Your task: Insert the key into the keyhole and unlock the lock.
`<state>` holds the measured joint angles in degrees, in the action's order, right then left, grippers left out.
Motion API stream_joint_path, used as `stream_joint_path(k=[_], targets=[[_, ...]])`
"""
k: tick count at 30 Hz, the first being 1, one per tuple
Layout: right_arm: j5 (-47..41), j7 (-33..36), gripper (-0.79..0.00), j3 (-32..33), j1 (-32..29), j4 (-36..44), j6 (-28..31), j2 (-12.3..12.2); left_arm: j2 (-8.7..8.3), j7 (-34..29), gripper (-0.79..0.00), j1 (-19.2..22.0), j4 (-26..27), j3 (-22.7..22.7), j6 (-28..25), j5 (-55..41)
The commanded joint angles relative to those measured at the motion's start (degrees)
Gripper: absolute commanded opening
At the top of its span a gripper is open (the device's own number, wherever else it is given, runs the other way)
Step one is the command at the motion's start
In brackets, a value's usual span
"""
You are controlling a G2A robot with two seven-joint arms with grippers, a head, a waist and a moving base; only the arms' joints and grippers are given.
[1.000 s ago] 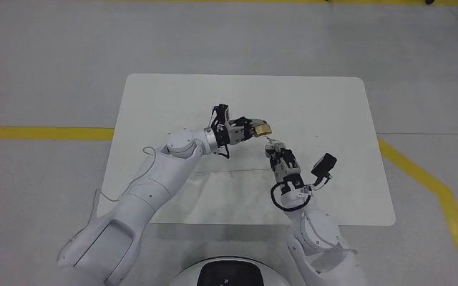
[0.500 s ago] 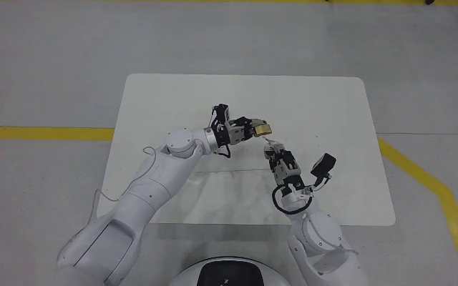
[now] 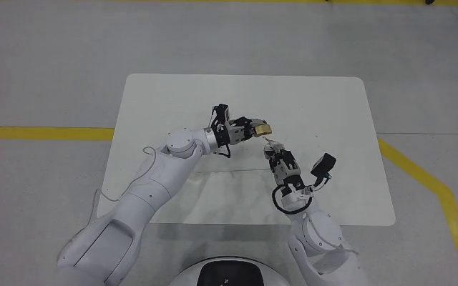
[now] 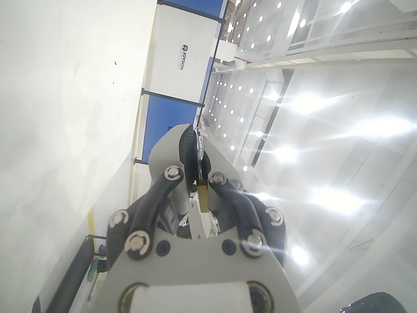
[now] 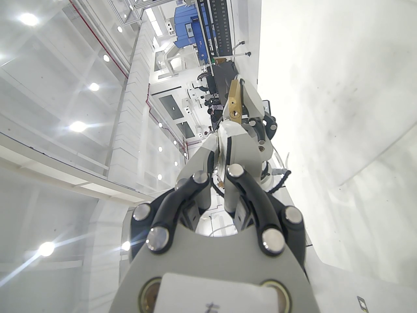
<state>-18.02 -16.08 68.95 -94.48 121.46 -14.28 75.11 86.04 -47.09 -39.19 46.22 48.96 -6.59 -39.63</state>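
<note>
A brass padlock (image 3: pixel 263 129) hangs above the middle of the white table (image 3: pixel 164 100), and my left gripper (image 3: pixel 255 127) is shut on it. In the left wrist view its brass body (image 4: pixel 203 198) shows edge-on between the fingers (image 4: pixel 166 151), with a silver metal part toward the tips. My right gripper (image 3: pixel 272 150) stands just in front of the lock and slightly to the right, a small gap away, shut on the key (image 3: pixel 269 144), which is barely visible. From the right wrist, the padlock (image 5: pixel 235 99) turns its keyhole end toward my right gripper (image 5: pixel 224 128).
The table top around both arms is bare white. A yellow floor line (image 3: pixel 57 133) runs past the table's left side and another (image 3: pixel 418 179) past its right side. Room fixtures and ceiling lights fill the wrist backgrounds.
The right arm's elbow has shifted slightly. Both grippers, the padlock and the key keep their places.
</note>
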Motion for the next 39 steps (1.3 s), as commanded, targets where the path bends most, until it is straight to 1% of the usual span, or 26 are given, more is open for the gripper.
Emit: stream_joint_path(k=[1, 2, 4, 6, 7, 10, 12, 13, 14, 15, 18, 21, 23, 28, 31, 39], targets=[[4.38, -3.83, -0.785, 0.11, -0.06, -0.52, 1.82, 0.09, 0.12, 5.72, -0.785, -1.53, 1.88, 0.56, -0.99, -0.08], [5.95, -5.24, -0.785, -0.49, -0.44, -0.61, 3.25, 0.20, 0.25, 8.54, -0.785, -2.28, 2.70, 0.53, -1.60, 0.43], [10.32, -10.74, -0.785, -1.49, -1.47, -1.24, 6.18, 0.49, 0.65, 14.43, -0.785, -3.78, 4.21, 0.25, -2.77, 1.18], [11.76, -14.94, -0.785, -2.80, -2.11, -1.77, 8.16, 0.92, 1.10, 16.69, -0.785, -4.73, 5.39, -0.09, -3.99, 0.95], [14.13, -17.44, -0.785, -3.39, -2.23, -2.15, 8.66, 1.08, 1.26, 18.39, -0.785, -4.76, 5.59, -0.44, -5.19, 2.49], [18.97, -21.82, -0.785, -5.84, -2.25, -3.36, 8.97, 1.61, 2.11, 22.04, -0.785, -5.28, 6.90, -1.02, -7.56, 2.31], [20.18, -23.23, -0.785, -7.26, -1.80, -4.04, 8.17, 2.00, 2.66, 24.13, -0.785, -5.23, 6.93, -1.79, -8.19, 3.31], [20.11, -23.65, -0.785, -7.58, -1.59, -4.17, 7.76, 2.17, 2.79, 20.33, -0.785, -5.46, 7.13, -1.71, -9.36, 1.58], [20.15, -24.06, -0.785, -7.73, -1.41, -4.26, 7.36, 2.32, 2.54, 20.45, -0.785, -4.00, 5.25, -1.86, -10.22, 6.04], [20.27, -24.29, -0.785, -7.88, -1.28, -4.29, 7.09, 2.45, 2.91, 20.25, -0.785, -4.20, 5.72, -2.36, -8.93, 5.02], [20.46, -24.74, -0.785, -7.90, -1.29, -4.29, 6.79, 2.75, 3.77, 21.24, -0.785, -3.57, 6.39, -4.10, -9.15, 7.31], [21.49, -25.54, -0.785, -7.70, -1.49, -4.32, 6.32, 3.00, 4.35, 18.44, -0.785, -3.47, 6.15, -4.69, -9.05, 6.30], [22.36, -25.90, -0.785, -7.80, -1.66, -4.31, 6.19, 3.16, 4.61, 16.54, -0.785, -3.10, 5.66, -4.68, -8.83, 5.67], [24.70, -28.22, -0.785, -8.46, -1.94, -4.21, 5.93, 3.72, 5.09, 14.46, -0.785, -2.84, 5.07, -4.44, -9.58, 5.40], [24.15, -28.92, -0.785, -8.48, -1.93, -4.31, 5.66, 4.09, 5.23, 13.51, -0.785, -2.98, 4.92, -4.06, -9.82, 5.30], [23.87, -28.05, -0.785, -8.45, -2.09, -4.23, 5.41, 4.81, 5.46, 11.10, -0.785, -3.38, 4.78, -3.23, -9.51, 5.75]])
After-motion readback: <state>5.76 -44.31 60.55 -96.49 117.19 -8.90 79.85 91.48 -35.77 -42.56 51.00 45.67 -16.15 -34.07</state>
